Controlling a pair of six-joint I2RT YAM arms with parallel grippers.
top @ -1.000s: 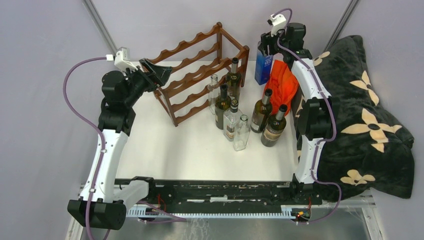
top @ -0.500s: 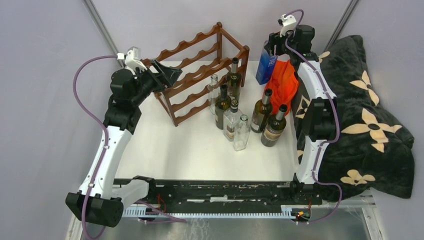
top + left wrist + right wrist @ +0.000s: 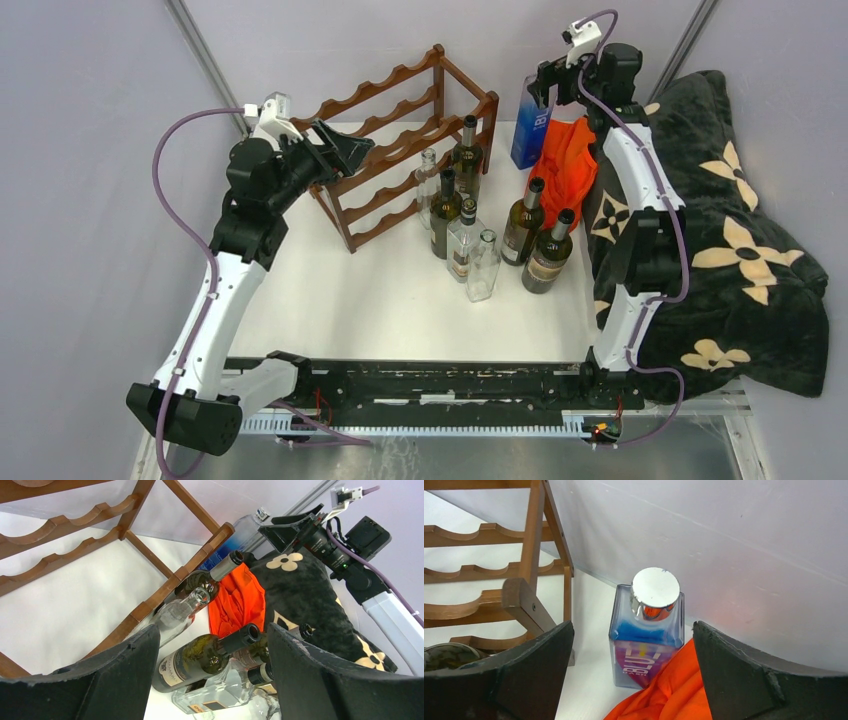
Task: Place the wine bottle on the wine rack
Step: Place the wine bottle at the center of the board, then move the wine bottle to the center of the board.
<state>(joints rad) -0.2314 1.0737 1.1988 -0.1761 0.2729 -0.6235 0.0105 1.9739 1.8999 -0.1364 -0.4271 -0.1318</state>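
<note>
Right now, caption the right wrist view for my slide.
Open right gripper hovering above the silver-capped blue bottle beside the wine rack.

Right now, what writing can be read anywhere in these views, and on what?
"BLU": on the blue bottle, right wrist view; the orange cloth may hide more letters.
Small line beneath it: too blurred to read.
Label on the dark wine bottle, left wrist view: too small to read.

Bright, even, diffuse light; faint soft shadows; sharp focus.
</note>
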